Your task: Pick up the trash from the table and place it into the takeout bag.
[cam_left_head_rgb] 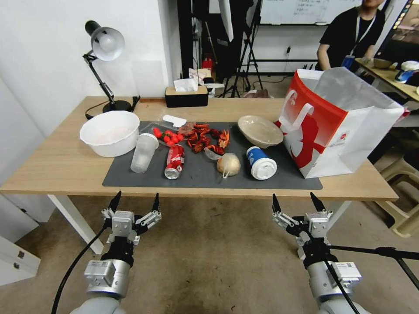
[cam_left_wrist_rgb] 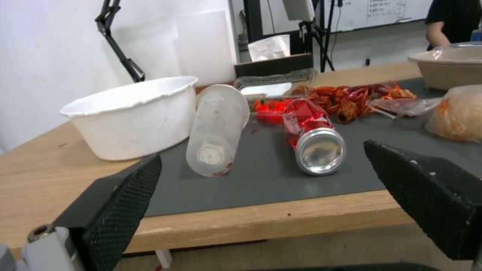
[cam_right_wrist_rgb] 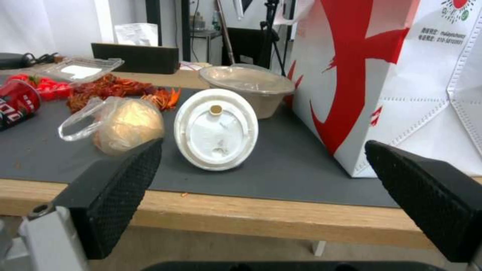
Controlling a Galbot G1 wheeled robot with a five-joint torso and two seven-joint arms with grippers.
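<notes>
Both claws hang released before the desk, short of its near edge.

The left claw faces the tipped frosted cup and crushed red soda can; the right claw faces the blue cup and knotted bag. The takeout bag stands open at the grey mat's right end.

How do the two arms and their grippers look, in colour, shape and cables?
Both arms are silver-grey cylinders with black wrists. The left gripper and right gripper have silver linkages and pointed black fingers with dimpled pads. A black cable runs beside each arm.
</notes>
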